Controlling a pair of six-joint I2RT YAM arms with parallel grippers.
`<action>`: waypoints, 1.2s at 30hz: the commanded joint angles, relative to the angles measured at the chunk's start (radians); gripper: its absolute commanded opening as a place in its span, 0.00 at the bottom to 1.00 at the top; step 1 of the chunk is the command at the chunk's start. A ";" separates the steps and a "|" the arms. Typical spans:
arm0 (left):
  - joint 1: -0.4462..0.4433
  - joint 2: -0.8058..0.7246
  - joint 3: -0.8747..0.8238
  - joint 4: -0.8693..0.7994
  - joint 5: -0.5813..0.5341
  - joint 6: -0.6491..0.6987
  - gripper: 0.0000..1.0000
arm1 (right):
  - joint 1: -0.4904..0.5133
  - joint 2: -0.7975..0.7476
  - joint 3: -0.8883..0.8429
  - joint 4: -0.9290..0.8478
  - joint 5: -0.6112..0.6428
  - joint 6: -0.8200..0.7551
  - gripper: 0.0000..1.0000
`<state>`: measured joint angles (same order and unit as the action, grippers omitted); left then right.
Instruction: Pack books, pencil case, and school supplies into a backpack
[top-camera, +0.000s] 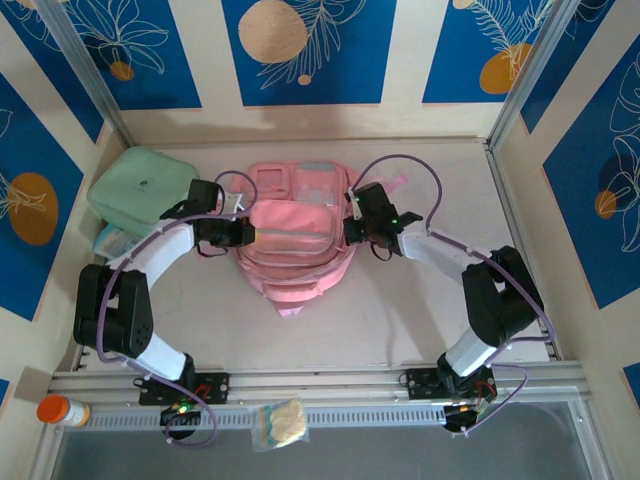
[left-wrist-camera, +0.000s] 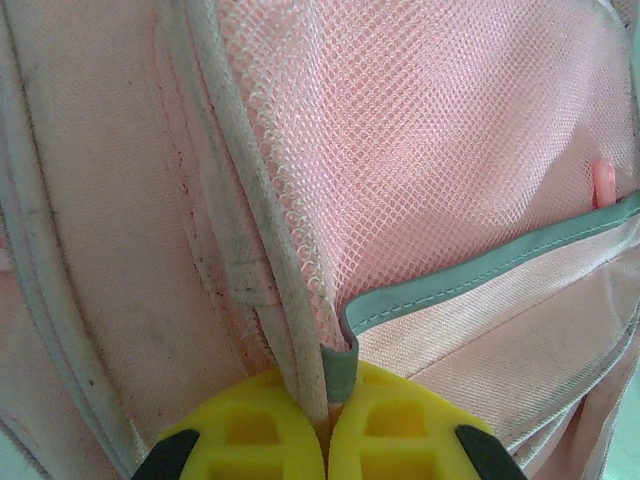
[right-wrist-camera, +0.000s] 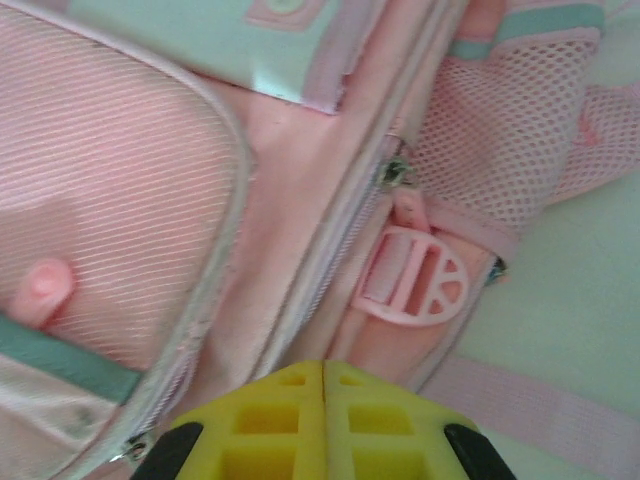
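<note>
backpack (top-camera: 295, 250): mid-table, lying between both arms.
green case (top-camera: 140, 185): back left, beside the backpack.
left gripper (left-wrist-camera: 325, 435): fingers pinched on the mesh pocket trim (left-wrist-camera: 300, 330).
right gripper (right-wrist-camera: 323, 420): fingers closed together at the opposite side; hold unclear.
step: likely steadying or opening; keep tension even, avoid tearing the mesh.

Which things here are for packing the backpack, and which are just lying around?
For the job: backpack; green case; left pincer, shut on it; right pincer, shut at its side.
Lying about: orange-capped bottle; clear packet.
</note>
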<state>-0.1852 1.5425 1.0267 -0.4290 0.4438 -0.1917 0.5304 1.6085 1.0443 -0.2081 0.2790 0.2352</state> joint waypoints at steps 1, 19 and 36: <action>0.020 0.011 0.048 -0.032 -0.063 0.049 0.00 | -0.008 -0.016 0.005 0.024 -0.083 -0.039 0.00; -0.142 -0.293 -0.158 0.218 -0.139 -0.678 0.58 | 0.031 0.002 -0.032 -0.024 -0.258 -0.416 0.31; -0.362 0.006 -0.125 0.324 -0.386 -0.851 0.49 | -0.003 0.083 -0.013 -0.017 -0.290 -0.569 0.31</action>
<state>-0.5407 1.5295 0.8745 -0.0315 0.1436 -1.0710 0.5423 1.6787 1.0134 -0.2317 -0.0044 -0.3004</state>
